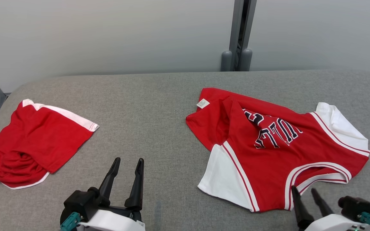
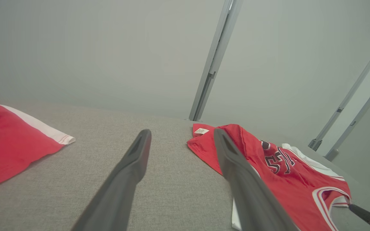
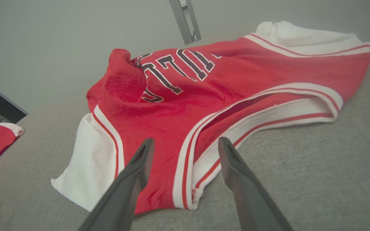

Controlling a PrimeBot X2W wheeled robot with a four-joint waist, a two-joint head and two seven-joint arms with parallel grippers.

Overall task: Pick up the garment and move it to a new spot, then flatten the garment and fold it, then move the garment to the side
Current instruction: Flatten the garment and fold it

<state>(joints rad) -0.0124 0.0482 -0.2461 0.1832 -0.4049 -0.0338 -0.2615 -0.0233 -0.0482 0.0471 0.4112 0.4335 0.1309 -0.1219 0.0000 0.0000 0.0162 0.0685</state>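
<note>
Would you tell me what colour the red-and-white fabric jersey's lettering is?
Dark navy lettering, outlined white; right wrist view shows it best.

Rumpled red shorts (image 1: 34,138) with white trim lie on a grey fabric-covered table (image 1: 146,106); a metal post (image 1: 241,32) rises behind it.

The red jersey (image 1: 268,160), with white sleeves, red-and-white striped trim and dark lettering, lies rumpled and partly folded over itself on the right half of the grey padded table (image 1: 159,122), its neck opening toward the table's near edge.
</note>
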